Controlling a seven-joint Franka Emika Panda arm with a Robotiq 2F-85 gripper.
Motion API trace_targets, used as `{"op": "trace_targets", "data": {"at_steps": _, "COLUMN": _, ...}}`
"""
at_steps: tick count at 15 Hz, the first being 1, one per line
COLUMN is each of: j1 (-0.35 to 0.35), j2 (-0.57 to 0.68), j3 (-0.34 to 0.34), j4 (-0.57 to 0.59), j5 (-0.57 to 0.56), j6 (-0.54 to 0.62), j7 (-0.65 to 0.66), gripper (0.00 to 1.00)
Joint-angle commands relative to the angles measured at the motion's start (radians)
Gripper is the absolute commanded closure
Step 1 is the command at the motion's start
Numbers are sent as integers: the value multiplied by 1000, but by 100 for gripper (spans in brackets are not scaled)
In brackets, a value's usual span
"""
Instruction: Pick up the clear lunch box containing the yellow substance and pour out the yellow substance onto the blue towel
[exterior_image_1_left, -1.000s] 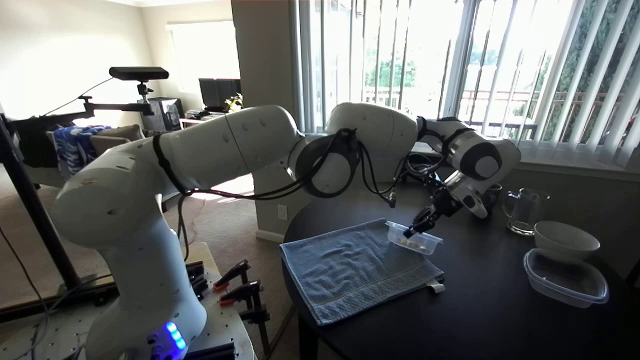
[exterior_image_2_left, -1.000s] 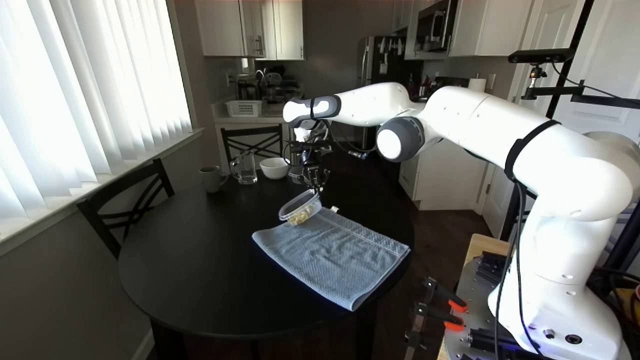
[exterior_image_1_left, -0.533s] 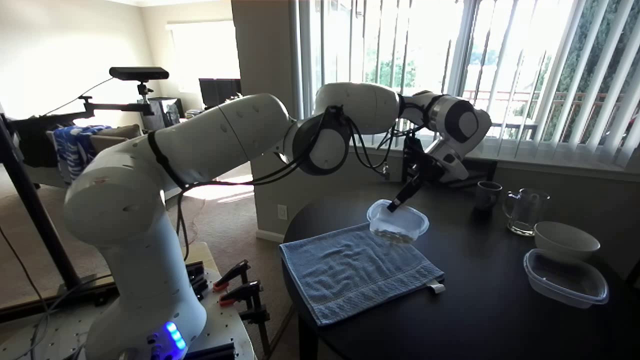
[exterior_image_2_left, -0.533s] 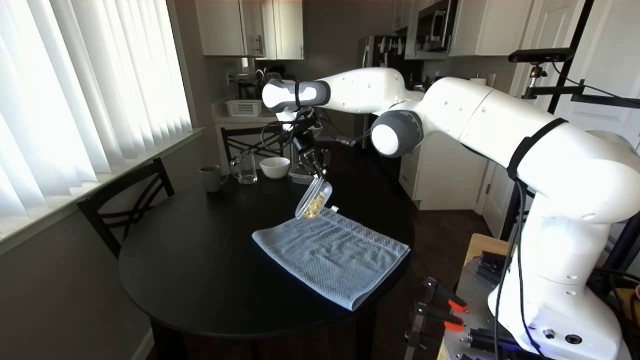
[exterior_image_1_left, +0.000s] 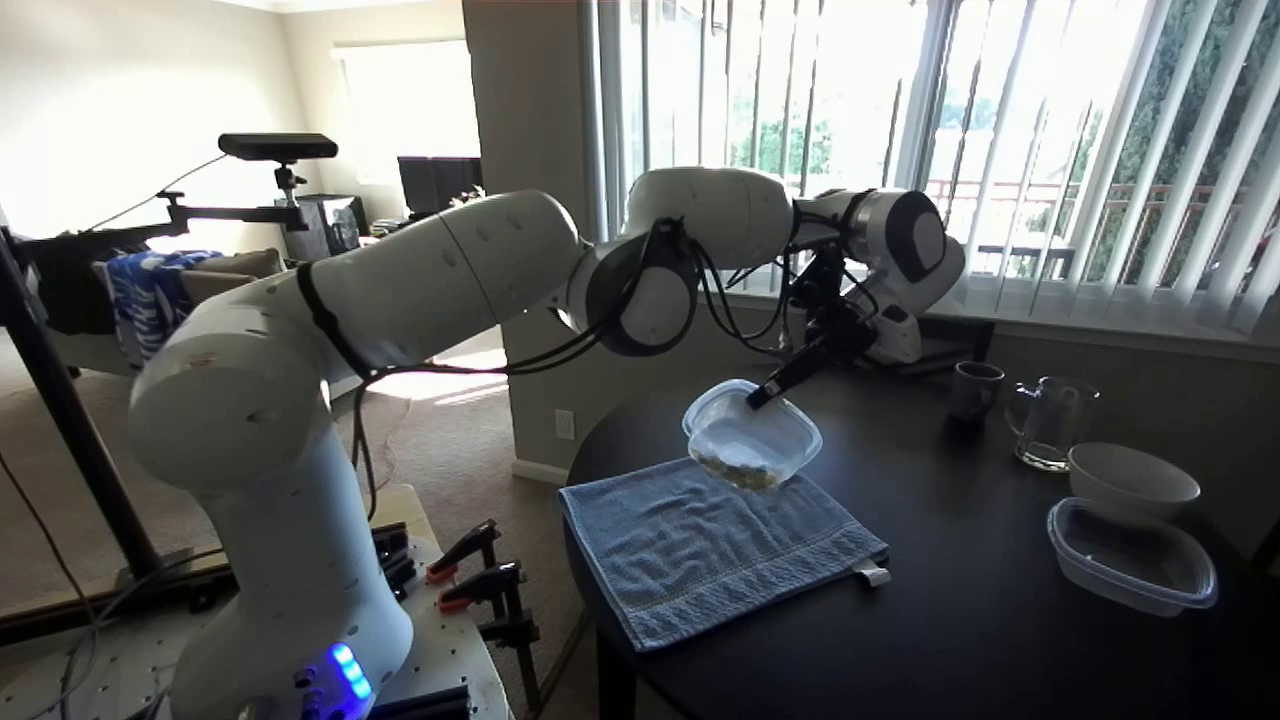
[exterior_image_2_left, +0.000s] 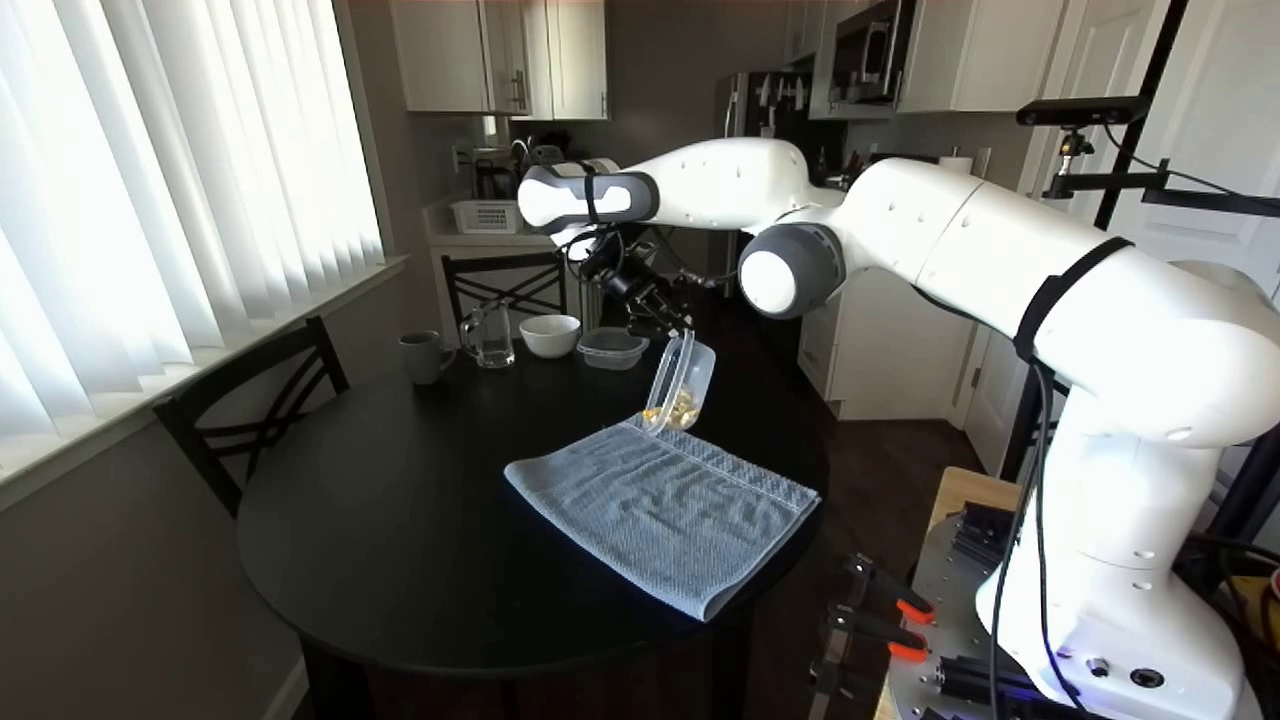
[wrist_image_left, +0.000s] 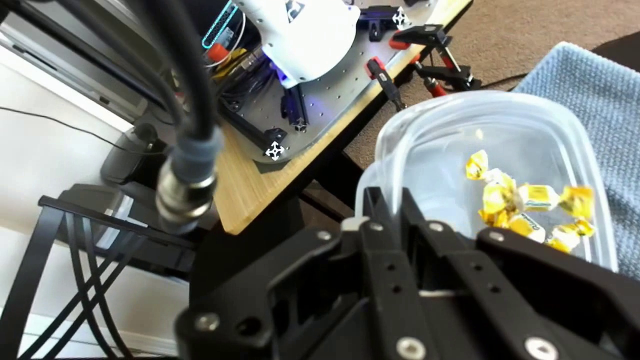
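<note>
Gripping the box (wrist_image_left: 522, 156) in my jaws, I'd centre it above the towel (exterior_image_1_left: 690, 550), then upend it so the sweets (wrist_image_left: 539, 197) (wrist view, right) fall.

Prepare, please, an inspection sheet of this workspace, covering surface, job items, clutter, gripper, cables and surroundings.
Surface: dark round table.
Towel: spread on the table, rippled.
Box: tilted and raised, close to the towel.
Yellow pieces: wrapped, inside the box at its lower end.
Clutter: grey mug, glass mug, bowl and clear tub, on the table.
Gripper: shut on the box's rim.
Cables: loop along the arm; one shows a metal connector near the gripper.
Surroundings: chairs, window blinds, clamps beside the base.
</note>
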Motion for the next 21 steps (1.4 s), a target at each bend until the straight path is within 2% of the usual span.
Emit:
{"op": "trace_targets", "data": {"at_steps": 1, "j1": -13, "j2": 22, "j3": 8, "j4": -36, "j5": -80, "j6": -42, "j7": -218, "gripper": 96}}
{"op": "trace_targets", "data": {"at_steps": 2, "j1": -14, "j2": 35, "j3": 10, "j4": -38, "j5": -97, "j6": -47, "j7": -264, "gripper": 96}}
{"op": "trace_targets", "data": {"at_steps": 3, "j1": -25, "j2": 106, "j3": 22, "j4": 67, "j5": -116, "j6": -96, "j7": -305, "gripper": 96}}
{"op": "trace_targets", "data": {"at_steps": 4, "j1": -21, "j2": 118, "j3": 22, "j4": 69, "j5": -137, "j6": -109, "j7": -352, "gripper": 96}}
{"op": "trace_targets", "data": {"at_steps": 5, "j1": -3, "j2": 71, "j3": 11, "j4": -41, "j5": -160, "j6": -75, "j7": -410, "gripper": 96}}
{"op": "trace_targets", "data": {"at_steps": 8, "j1": 26, "j2": 89, "j3": 2, "j4": -57, "j5": -254, "j6": -119, "j7": -556, "gripper": 96}}
{"op": "trace_targets", "data": {"at_steps": 9, "j1": 28, "j2": 144, "j3": 5, "j4": 36, "j5": -302, "j6": -200, "j7": -591, "gripper": 96}}
{"op": "trace_targets", "data": {"at_steps": 10, "j1": 40, "j2": 142, "j3": -3, "j4": 24, "j5": -344, "j6": -243, "j7": -614, "gripper": 96}}
{"op": "trace_targets", "data": {"at_steps": 11, "j1": 60, "j2": 90, "j3": -23, "j4": -74, "j5": -363, "j6": -252, "j7": -598, "gripper": 96}}
{"op": "trace_targets", "data": {"at_steps": 12, "j1": 66, "j2": 136, "j3": -20, "j4": 7, "j5": -418, "j6": -328, "j7": -612, "gripper": 96}}
{"op": "trace_targets", "data": {"at_steps": 13, "j1": 84, "j2": 127, "j3": -23, "j4": -14, "j5": -474, "j6": -355, "j7": -637, "gripper": 96}}
{"op": "trace_targets", "data": {"at_steps": 14, "j1": 109, "j2": 84, "j3": -35, "j4": -100, "j5": -521, "j6": -340, "j7": -667, "gripper": 96}}
{"op": "trace_targets", "data": {"at_steps": 16, "j1": 136, "j2": 84, "j3": -44, "j4": -125, "j5": -639, "j6": -349, "j7": -742, "gripper": 96}}
{"op": "trace_targets", "data": {"at_steps": 17, "j1": 151, "j2": 50, "j3": -76, "j4": -213, "j5": -646, "j6": -302, "j7": -752, "gripper": 96}}
{"op": "trace_targets", "data": {"at_steps": 18, "j1": 161, "j2": 73, "j3": -82, "j4": -182, "j5": -704, "j6": -319, "j7": -799, "gripper": 96}}
{"op": "trace_targets", "data": {"at_steps": 21, "j1": 172, "j2": 112, "j3": -126, "j4": -140, "j5": -783, "j6": -325, "j7": -866, "gripper": 96}}
